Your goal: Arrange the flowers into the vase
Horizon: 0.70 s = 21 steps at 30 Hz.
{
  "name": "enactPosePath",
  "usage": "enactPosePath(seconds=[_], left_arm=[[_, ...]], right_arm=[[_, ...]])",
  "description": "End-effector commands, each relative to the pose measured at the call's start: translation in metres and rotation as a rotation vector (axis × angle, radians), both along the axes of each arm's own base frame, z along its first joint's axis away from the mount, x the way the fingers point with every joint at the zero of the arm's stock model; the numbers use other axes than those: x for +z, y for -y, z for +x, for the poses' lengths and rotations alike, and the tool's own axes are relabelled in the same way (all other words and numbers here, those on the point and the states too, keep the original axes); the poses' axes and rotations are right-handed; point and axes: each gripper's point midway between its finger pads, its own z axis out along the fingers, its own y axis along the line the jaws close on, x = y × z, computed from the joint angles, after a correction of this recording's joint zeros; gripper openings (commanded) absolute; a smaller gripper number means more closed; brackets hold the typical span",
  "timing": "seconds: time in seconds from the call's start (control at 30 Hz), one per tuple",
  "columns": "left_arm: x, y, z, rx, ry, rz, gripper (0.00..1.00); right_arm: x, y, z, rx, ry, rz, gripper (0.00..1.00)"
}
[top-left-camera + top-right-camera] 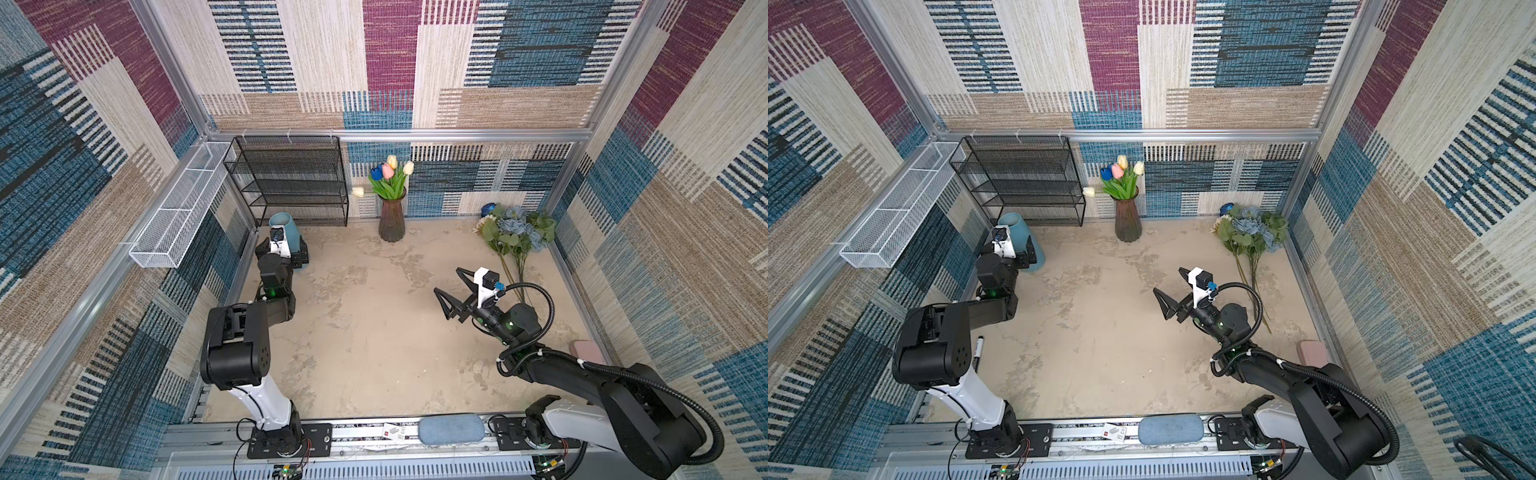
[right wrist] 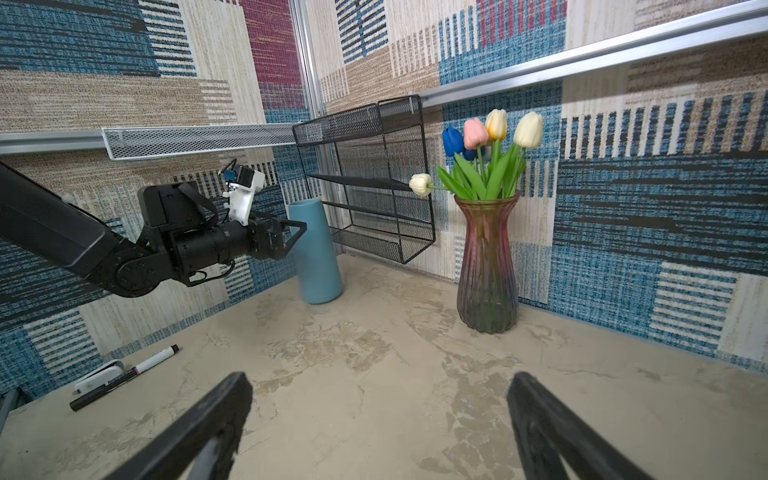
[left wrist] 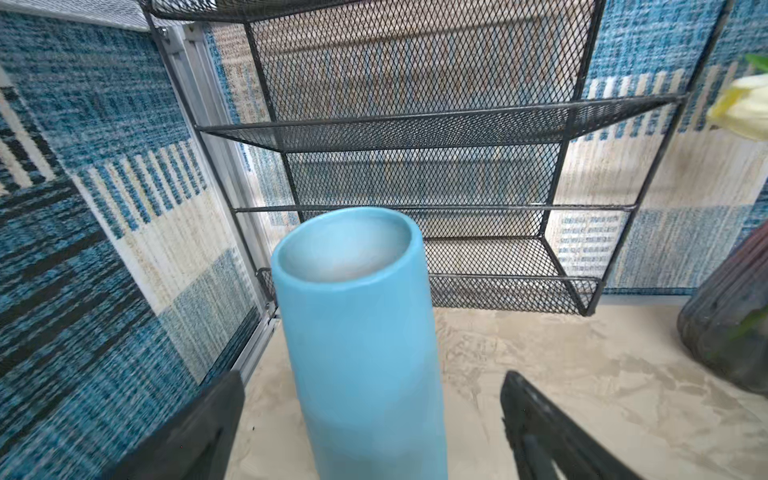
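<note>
Left claw (image 3: 370,386) spread wide on either side of the blue vase (image 3: 361,332), fingers clear of its wall; that vase stands on the table (image 1: 374,332) by the black mesh rack (image 1: 291,183); right claw (image 1: 446,279) gapes too, holding nothing, over mid-table; tulips (image 1: 388,172) stand in the ribbed glass vase (image 1: 392,222) at the back wall; the dusty-blue bunch (image 1: 517,230) lies flat in the far right corner.

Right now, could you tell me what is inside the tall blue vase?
Nothing shows inside the blue vase: the left wrist view sees only bare inner wall below its rim. The bottom is out of sight.
</note>
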Motion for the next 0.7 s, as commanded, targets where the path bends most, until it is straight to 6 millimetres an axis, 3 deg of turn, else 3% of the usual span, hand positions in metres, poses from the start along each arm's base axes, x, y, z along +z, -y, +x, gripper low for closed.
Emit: enactPosePath(seconds=[0.0,0.37,0.67], left_arm=[[0.027,0.0,0.012,-0.027,0.116,0.021,0.99],[0.018,-0.016,0.057,-0.024,0.124,0.018,0.99],[0.005,-0.013,0.075,-0.063,0.106,0.022,0.98]], right_arm=[[0.013,0.005,-0.001,-0.029,0.056,0.015,1.0],[0.013,0.001,0.001,-0.013,0.048,0.009,1.0],[0.02,0.003,0.001,-0.027,0.064,0.012,1.0]])
